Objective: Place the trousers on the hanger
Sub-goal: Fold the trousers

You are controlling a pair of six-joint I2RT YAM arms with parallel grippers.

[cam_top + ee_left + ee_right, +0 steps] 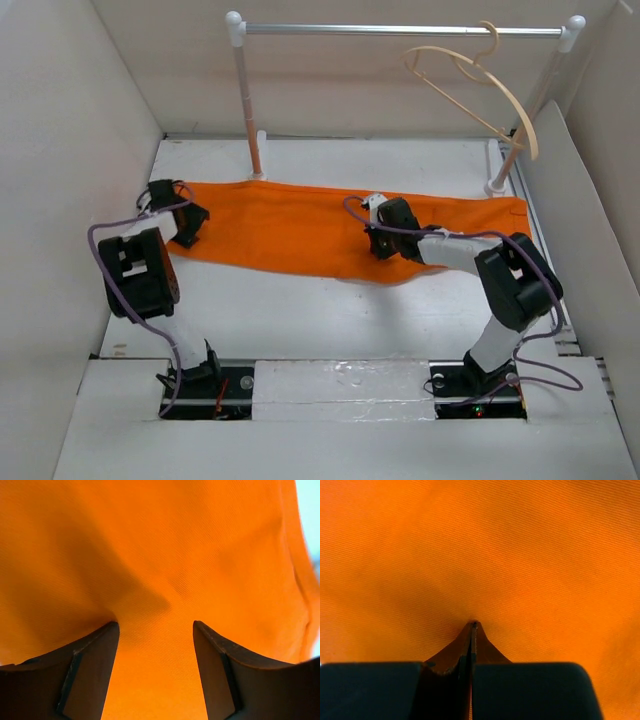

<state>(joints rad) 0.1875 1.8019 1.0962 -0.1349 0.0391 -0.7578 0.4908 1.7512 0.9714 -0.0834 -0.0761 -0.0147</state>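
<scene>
Since the hanger hung tilted on the rail, above and beyond the right end of the trousers, the lift would likely have to go that way. They lay flat on the desk, long axis left to right, bright orange and smooth. The right gripper, nearer the hanger, was clenched at their middle, apparently pinching a fold. The left gripper stood spread astride cloth at their left end.

Orange trousers fill nearly the whole view. Left gripper: dark fingers apart, tips pressed into the trousers, cloth bulging between. Pale table sliver beyond the trousers' right edge.
</scene>
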